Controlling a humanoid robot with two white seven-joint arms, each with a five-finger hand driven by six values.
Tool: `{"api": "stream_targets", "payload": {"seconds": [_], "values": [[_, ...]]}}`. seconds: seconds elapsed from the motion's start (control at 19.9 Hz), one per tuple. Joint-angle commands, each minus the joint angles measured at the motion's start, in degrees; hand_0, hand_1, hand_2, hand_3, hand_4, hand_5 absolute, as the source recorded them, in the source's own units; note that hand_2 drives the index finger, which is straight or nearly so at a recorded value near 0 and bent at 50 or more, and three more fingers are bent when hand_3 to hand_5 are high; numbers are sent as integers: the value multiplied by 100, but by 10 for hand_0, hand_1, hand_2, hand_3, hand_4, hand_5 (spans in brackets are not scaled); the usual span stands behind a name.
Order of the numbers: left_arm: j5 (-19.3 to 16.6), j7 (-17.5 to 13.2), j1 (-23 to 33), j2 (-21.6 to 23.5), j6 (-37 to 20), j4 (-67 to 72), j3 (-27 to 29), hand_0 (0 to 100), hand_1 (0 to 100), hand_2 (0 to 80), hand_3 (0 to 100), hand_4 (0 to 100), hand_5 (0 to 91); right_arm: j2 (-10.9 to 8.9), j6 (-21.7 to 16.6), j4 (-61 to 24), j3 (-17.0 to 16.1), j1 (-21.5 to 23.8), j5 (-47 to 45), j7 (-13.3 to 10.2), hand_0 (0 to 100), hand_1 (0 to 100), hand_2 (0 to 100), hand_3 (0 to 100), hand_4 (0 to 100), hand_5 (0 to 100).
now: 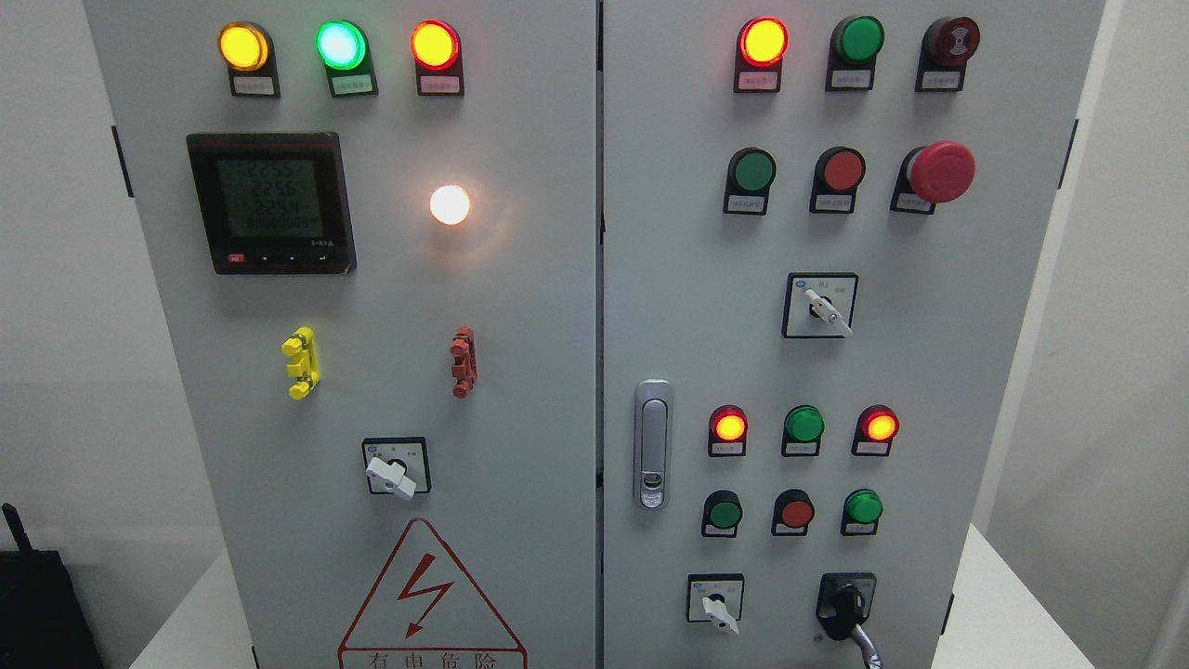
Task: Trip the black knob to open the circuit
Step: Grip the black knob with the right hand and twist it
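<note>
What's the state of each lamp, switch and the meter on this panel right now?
Left door top lamps: yellow, green, red all lit.
White lamp: lit.
Meter: display on, digits blurred.
Right door top row: red lit, green dark.
Middle lamp row: both reds lit, green dark.
Black knob: handle pointing down-right.
Door latch: flush, closed.
Robot hands: not in view.

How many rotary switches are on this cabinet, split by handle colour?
white-handled rotary switches: 3
black knob: 1
Total: 4
</note>
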Motion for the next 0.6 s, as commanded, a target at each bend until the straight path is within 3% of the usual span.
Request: {"api": "stream_targets", "payload": {"seconds": [0.0,0.55], "values": [[14,1,-22,-9,-8,0,7,120,389,0,0,0,0,6,-90,-201,270,-162,43,153,1000,865,0,1000,945,920],[14,1,-22,-9,-8,0,7,120,389,0,0,0,0,15,-90,-201,288,-171,34,153,1000,865,0,1000,945,919]]}}
